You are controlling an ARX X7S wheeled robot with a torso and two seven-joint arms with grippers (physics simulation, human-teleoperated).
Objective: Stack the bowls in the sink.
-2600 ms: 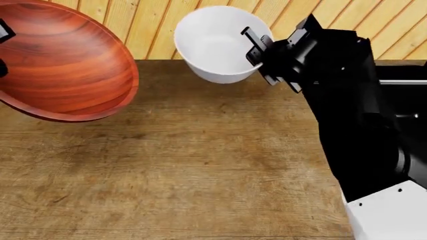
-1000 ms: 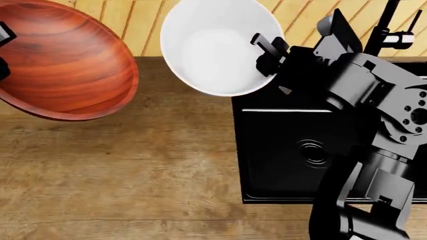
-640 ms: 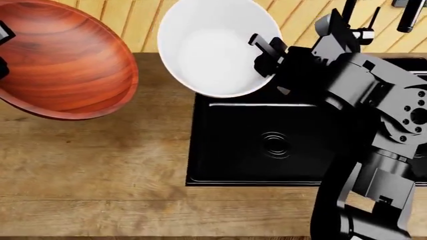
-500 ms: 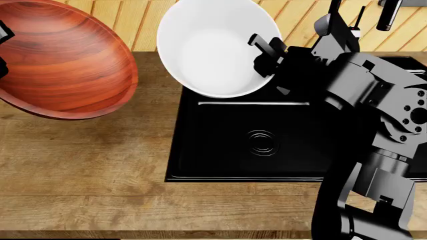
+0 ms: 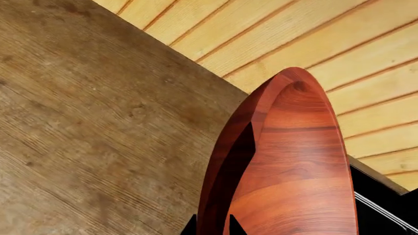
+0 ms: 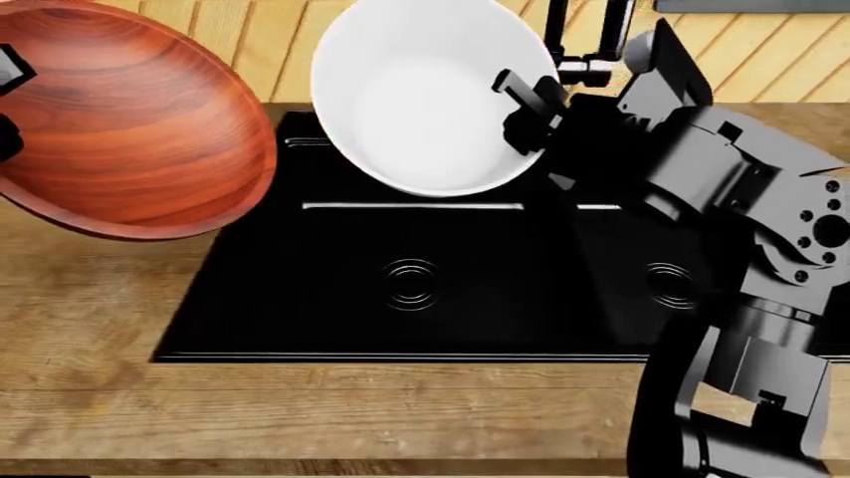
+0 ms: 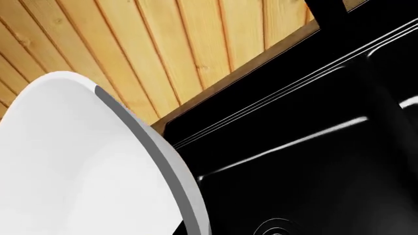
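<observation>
My left gripper (image 6: pixel 7 100), at the head view's left edge, is shut on the rim of the reddish-brown wooden bowl (image 6: pixel 133 129), which hangs tilted above the counter by the sink's left end. The left wrist view shows both fingertips (image 5: pixel 191 228) straddling that rim (image 5: pixel 216 196). My right gripper (image 6: pixel 525 105) is shut on the rim of the white bowl (image 6: pixel 412 100), held tilted above the back of the black sink (image 6: pixel 293 319). In the right wrist view the white bowl (image 7: pixel 78 166) fills one side, with one fingertip (image 7: pixel 179 227) against its inside wall.
The sink has two basins with round drains (image 6: pixel 410 283) (image 6: pixel 668 284) and a black faucet (image 6: pixel 584 40) at the back. A wooden counter (image 6: pixel 80 398) surrounds it, with a plank wall (image 6: pixel 266 50) behind. My right arm (image 6: pixel 743 299) covers the sink's right end.
The head view has travelled right along the counter: the sink slid in from the right and now lies under the white bowl. Both bowls stay gripped in the same pose.
</observation>
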